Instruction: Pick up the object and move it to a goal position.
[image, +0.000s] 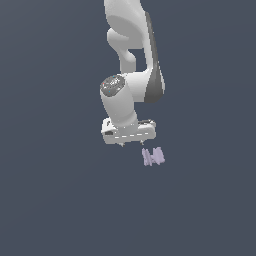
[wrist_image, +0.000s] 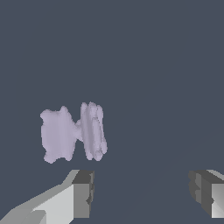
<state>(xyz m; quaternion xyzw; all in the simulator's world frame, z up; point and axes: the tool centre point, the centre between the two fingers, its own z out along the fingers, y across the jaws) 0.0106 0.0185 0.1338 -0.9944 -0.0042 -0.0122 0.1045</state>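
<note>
Item: the object (image: 153, 156), a small pale lilac piece of irregular bow-tie form, two ridged lobes being joined by a narrower waist. It is being shown lying on the plain dark ground (image: 55, 200), just below the gripper (image: 134, 144) and slightly toward the exterior view's right of it; no contact is being made.

Handling, as judged: it is being taken for light, given how small it is beside the white arm (image: 131, 55), and for stiff, since the ridges are reading as hard moulded edges. The uneven surface is likely offering some purchase, though slipping off a ridge crest is being considered a risk. The narrow waist (wrist_image: 78, 132) is being judged the best place to take hold, or else across the two flatter lobe faces.

Claw: the fingers (wrist_image: 83, 192) are being held wide apart in the wrist view, nothing between them; the object is sitting off-centre, nearer one finger.

Markings: no brand, label or writing is being seen on anything
</note>
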